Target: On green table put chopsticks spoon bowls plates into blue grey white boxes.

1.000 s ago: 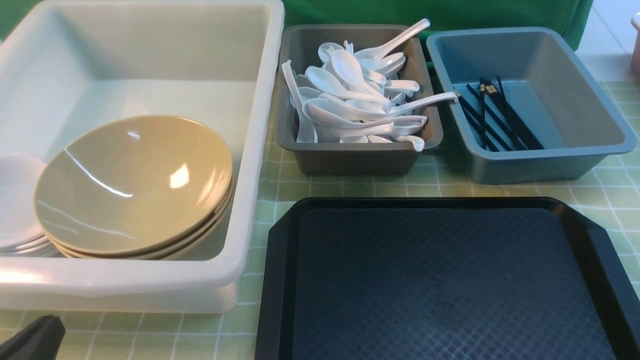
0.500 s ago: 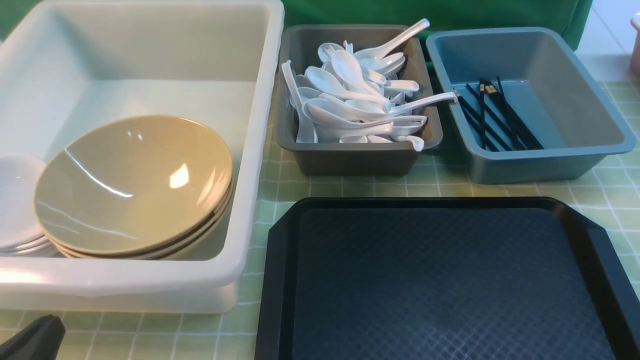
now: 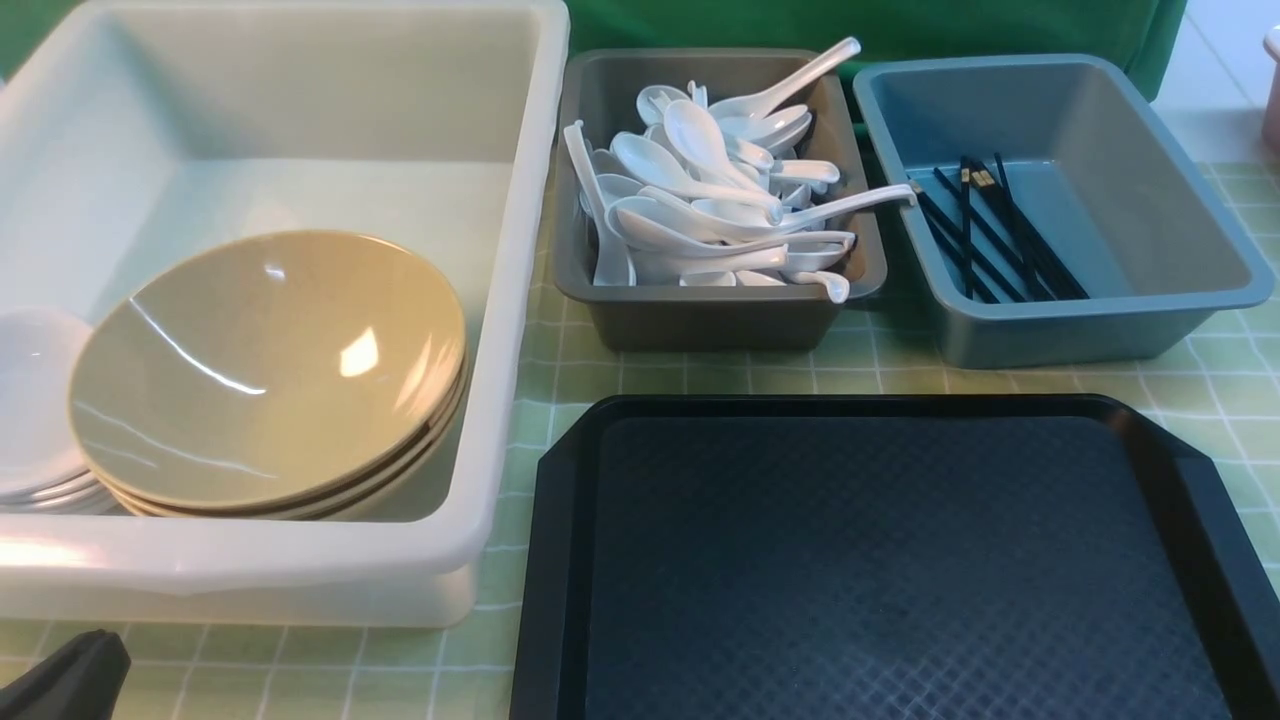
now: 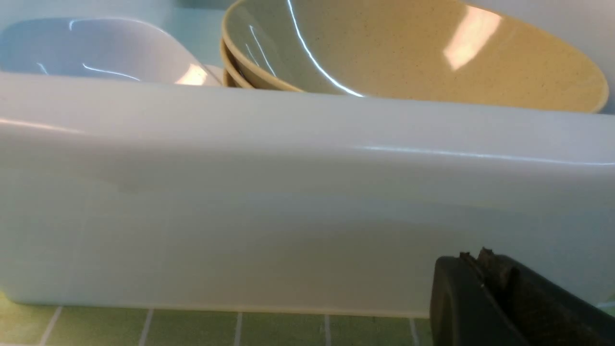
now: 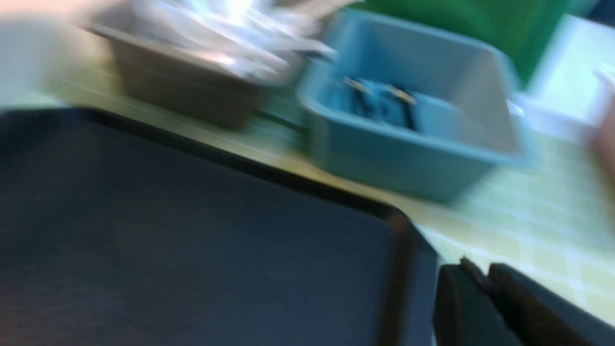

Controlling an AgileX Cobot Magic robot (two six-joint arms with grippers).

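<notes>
A: Item one, white box (image 3: pixel 520 300)?
B: Large, translucent plastic, rounded rim, on the left of the bench (image 3: pixel 880 370). Holds a stack of bowls (image 3: pixel 270 370), glossy tan, wide and shallow, tilted against the box's right wall. Just beside them on the left, a stack of plates (image 3: pixel 30 400), glossy white, only partly in view.

A: Item two?
B: Grey box (image 3: pixel 700 315), dark plastic, in the middle at the back. Heaped with spoons (image 3: pixel 710 190), glossy white, deep oval scoops, long handles. Two handles stick out over the rim.

A: Item three?
B: Blue box (image 3: pixel 1100 330), same sort of size, on the right at the back. Chopsticks (image 3: pixel 990 230) lie on its floor against the left wall, thin black sticks with small gold bands.

A: Bench covering?
B: Pale green cloth, grid of white-lined squares. In front sits a black tray (image 3: pixel 880 560), flat, cut corners, diamond-textured surface.

A: Any labels or writing?
B: None readable.

A: Left claw (image 4: pixel 480 262)?
B: Clenched, black, holding nothing, low over the cloth, near the front wall of the white box.

A: Right claw (image 5: pixel 483 274)?
B: Black, above the tray's right edge. That view is blurred; the fingers stand close together with a narrow slit between them, nothing held. Whether fully clenched, cannot tell.
</notes>
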